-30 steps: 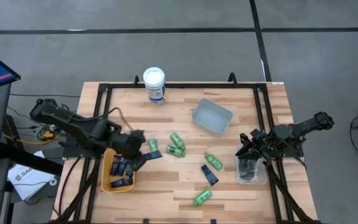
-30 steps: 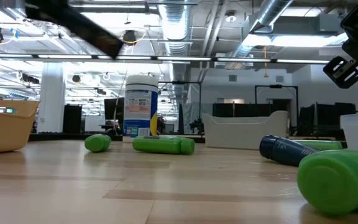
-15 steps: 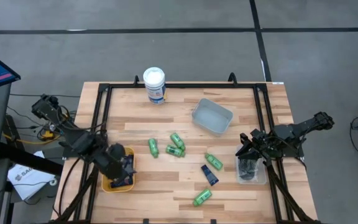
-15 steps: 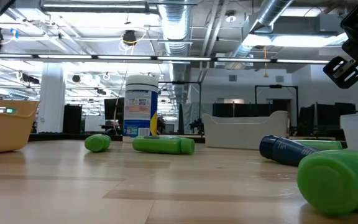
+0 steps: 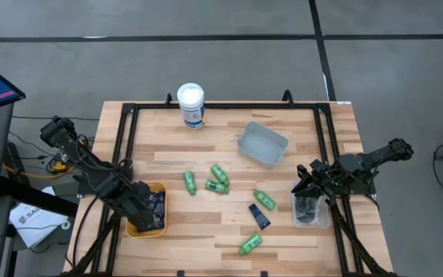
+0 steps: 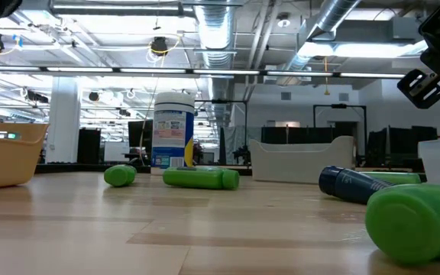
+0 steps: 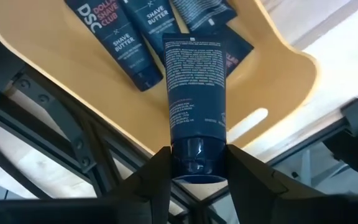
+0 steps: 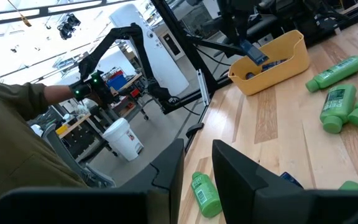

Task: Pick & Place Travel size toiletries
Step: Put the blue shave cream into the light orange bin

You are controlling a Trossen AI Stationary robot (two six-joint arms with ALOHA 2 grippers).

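My left gripper (image 5: pixel 142 201) hangs over the yellow bin (image 5: pixel 133 228) at the table's near left, shut on a dark navy tube (image 7: pixel 194 93). More navy tubes (image 7: pixel 114 31) lie in that bin. Several green bottles (image 5: pixel 216 185) and one navy tube (image 5: pixel 259 215) lie on their sides on the wooden table. My right gripper (image 8: pixel 196 165) stands still at the right, above a clear tub (image 5: pixel 311 211) of dark items. Its fingers are slightly apart with nothing between them. My left gripper pinches the navy tube's round cap end (image 7: pixel 194 163) between its two fingers (image 7: pixel 159 171). The fingers come from above, pointing steeply down. The tube hangs below them with its flat crimped end (image 7: pixel 191 43) lowest, over the tubes in the bin; whether it touches them I cannot tell.
A tall white canister with a blue label (image 5: pixel 191 105) stands at the far edge. A clear empty tray (image 5: pixel 263 143) sits at the far right of centre. A black frame (image 5: pixel 126 131) runs along the table's sides. Bare wood lies along the near edge.
My left gripper has carried the navy tube from the table's left-centre toward the near left and down, and now hangs over the yellow bin. It has turned on the way, so the tube, which stuck out sideways before, now points down into the bin.
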